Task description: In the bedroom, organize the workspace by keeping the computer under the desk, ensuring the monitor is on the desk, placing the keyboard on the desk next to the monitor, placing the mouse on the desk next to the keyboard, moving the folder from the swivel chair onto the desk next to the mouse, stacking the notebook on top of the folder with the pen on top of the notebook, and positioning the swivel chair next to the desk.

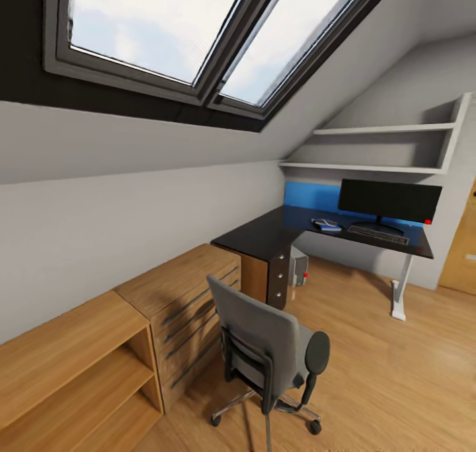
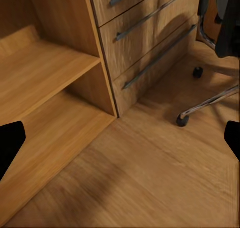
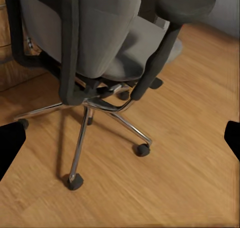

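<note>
We saw the grey padded swivel chair [image 1: 274, 353] on wooden floor [image 1: 396, 386], well apart from the black-topped surface [image 1: 277, 234] carrying wide black monitor [image 1: 389, 201], slim keyboard [image 1: 378, 234], both fingers [image 3: 11, 143] spread, released.

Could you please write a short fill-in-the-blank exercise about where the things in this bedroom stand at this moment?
1. The monitor stands on the ____.
2. The keyboard lies on the desk directly in front of the ____.
3. The computer stands on the floor ____ the desk.
4. The swivel chair stands on the wooden floor beside the light wooden ____.

Missing words: desk; monitor; under; dresser
</note>
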{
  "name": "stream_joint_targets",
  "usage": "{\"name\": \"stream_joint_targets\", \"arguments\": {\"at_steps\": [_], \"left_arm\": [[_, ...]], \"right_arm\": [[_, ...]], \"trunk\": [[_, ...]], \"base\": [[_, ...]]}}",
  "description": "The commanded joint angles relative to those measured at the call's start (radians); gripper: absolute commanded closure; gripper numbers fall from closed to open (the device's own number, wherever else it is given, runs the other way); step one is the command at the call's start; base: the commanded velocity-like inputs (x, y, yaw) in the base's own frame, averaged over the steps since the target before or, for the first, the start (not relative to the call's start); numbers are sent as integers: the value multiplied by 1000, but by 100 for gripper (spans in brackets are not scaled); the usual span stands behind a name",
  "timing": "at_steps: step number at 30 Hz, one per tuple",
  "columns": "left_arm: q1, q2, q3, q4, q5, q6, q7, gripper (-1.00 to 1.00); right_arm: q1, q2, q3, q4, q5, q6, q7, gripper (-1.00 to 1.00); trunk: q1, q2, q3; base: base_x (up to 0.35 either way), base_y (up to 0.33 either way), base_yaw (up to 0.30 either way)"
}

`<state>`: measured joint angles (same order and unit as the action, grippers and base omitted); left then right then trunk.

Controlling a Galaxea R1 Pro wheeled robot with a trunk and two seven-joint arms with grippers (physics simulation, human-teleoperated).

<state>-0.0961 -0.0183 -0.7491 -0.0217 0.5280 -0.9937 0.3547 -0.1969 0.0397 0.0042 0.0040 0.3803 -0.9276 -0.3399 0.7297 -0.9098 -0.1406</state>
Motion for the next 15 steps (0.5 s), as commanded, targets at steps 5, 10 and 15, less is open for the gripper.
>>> {"name": "stream_joint_targets", "arguments": {"at_steps": [5, 10, 15], "left_arm": [[-1, 0, -9, 0, 4, -1, 7, -100], [-1, 0, -9, 0, 4, 0, 7, -100], [-1, 0, -9, 0, 4, 0, 7, -100]], "right_arm": [[-1, 0, -3, -1, 6, 1, -12, -100], [-1, 0, -5, -1, 5, 1, -13, -100], [-1, 0, -5, -1, 4, 1, -13, -100]], "trunk": [[0, -1, -8], [0, -1, -14], [0, -1, -21]], "base": [[0, 0, -175], [0, 0, -156], [0, 0, -153]]}}
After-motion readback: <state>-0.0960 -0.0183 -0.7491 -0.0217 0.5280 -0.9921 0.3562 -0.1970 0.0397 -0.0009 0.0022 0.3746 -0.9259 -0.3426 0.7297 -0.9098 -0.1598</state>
